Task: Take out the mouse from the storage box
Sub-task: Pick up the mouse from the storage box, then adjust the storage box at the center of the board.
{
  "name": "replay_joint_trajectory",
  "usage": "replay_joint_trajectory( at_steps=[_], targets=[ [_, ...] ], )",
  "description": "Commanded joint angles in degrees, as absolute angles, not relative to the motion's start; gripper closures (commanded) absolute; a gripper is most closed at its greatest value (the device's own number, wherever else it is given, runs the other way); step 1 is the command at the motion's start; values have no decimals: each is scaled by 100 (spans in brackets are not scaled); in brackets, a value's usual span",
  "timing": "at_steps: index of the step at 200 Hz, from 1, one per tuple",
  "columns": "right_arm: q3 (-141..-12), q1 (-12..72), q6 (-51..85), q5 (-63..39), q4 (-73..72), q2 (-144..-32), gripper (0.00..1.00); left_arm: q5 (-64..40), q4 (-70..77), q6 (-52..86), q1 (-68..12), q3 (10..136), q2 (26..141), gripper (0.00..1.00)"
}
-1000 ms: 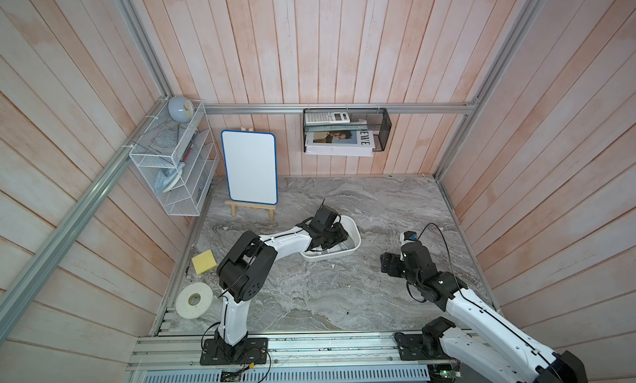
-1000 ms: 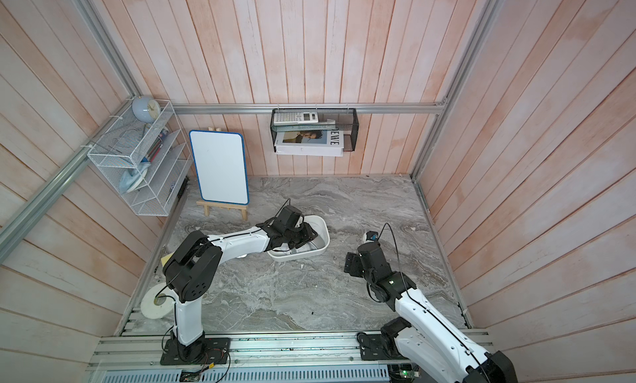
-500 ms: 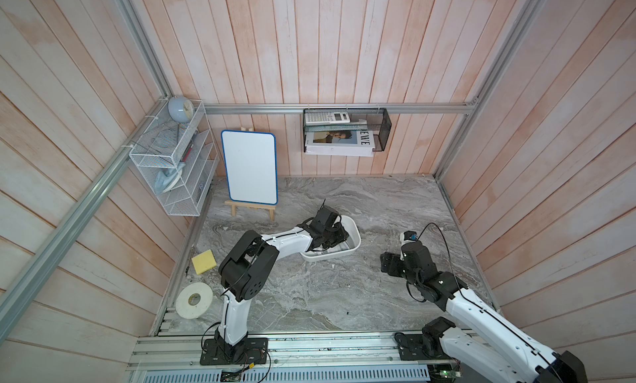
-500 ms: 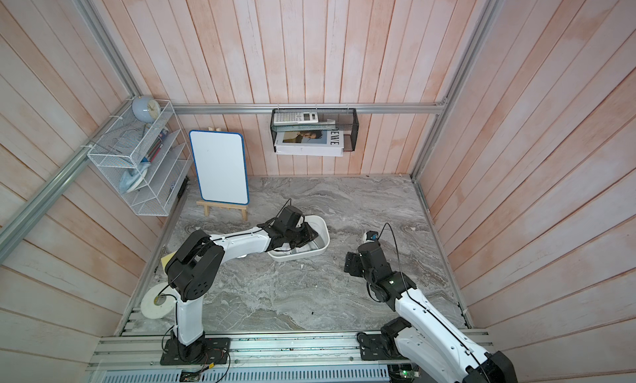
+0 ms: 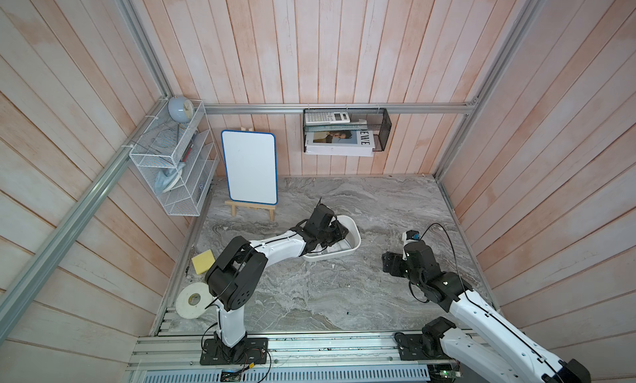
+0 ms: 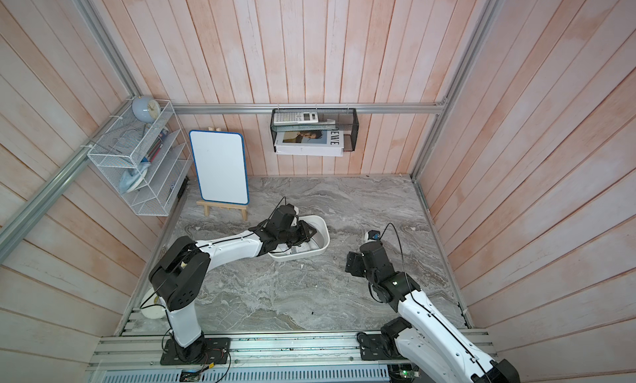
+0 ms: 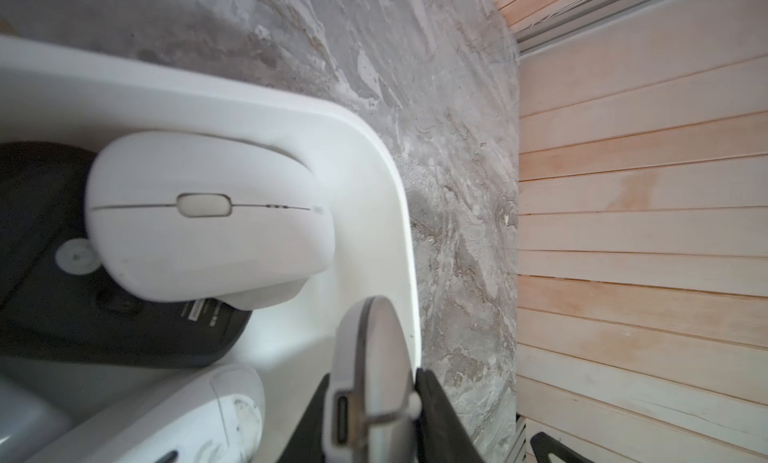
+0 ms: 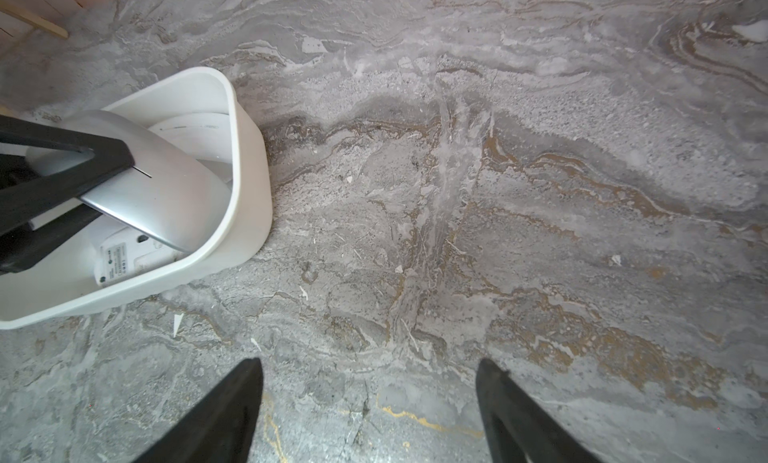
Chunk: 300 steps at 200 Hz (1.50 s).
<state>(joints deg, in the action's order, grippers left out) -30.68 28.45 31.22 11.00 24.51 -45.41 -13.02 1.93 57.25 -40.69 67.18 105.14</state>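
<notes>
Now, your left tool is clamped on a silver mouse. One finger sits on each flat face, and the mouse is held on edge with a port slot facing the wrist camera. In your right wrist view the same black fingers pinch that mouse over the storage box. Its lower end sits inside the box's outline; you cannot tell whether it is clear of the rim.

Beneath it in the box:
- a white mouse, lying partly over a black mouse that is turned belly-up
- another white mouse, label side up

The box stands on the marbled grey bench, near mid-bench in both top views, with the left arm reaching into it.

Your right tool is spread wide and holds nothing. It hangs above bare bench just beside the box.
</notes>
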Motion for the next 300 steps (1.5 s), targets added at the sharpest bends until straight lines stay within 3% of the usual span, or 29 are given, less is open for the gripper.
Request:
replay_joint_trajectory(
  at_steps=[1, 67, 119, 194, 300],
  targets=[
    [-3365, 2817, 3041, 1297, 2877, -4348, 15, -1293, 453, 5659, -4102, 6702, 10200, 84],
    [-3596, 2821, 3111, 1848, 3426, -3410, 15, -1899, -88, 5357, -4414, 7818, 10841, 85],
    [-3565, 2813, 3198, 2013, 3748, -3016, 15, -2195, -1498, 4703, -4570, 9424, 11863, 85],
    [-3368, 2813, 3305, 2013, 3806, -2830, 15, -2066, -3344, 3812, -4805, 11600, 13255, 85],
    [-3224, 2813, 3348, 1963, 3774, -2777, 15, -1843, -4706, 3422, -4878, 13725, 14681, 85]
  ],
)
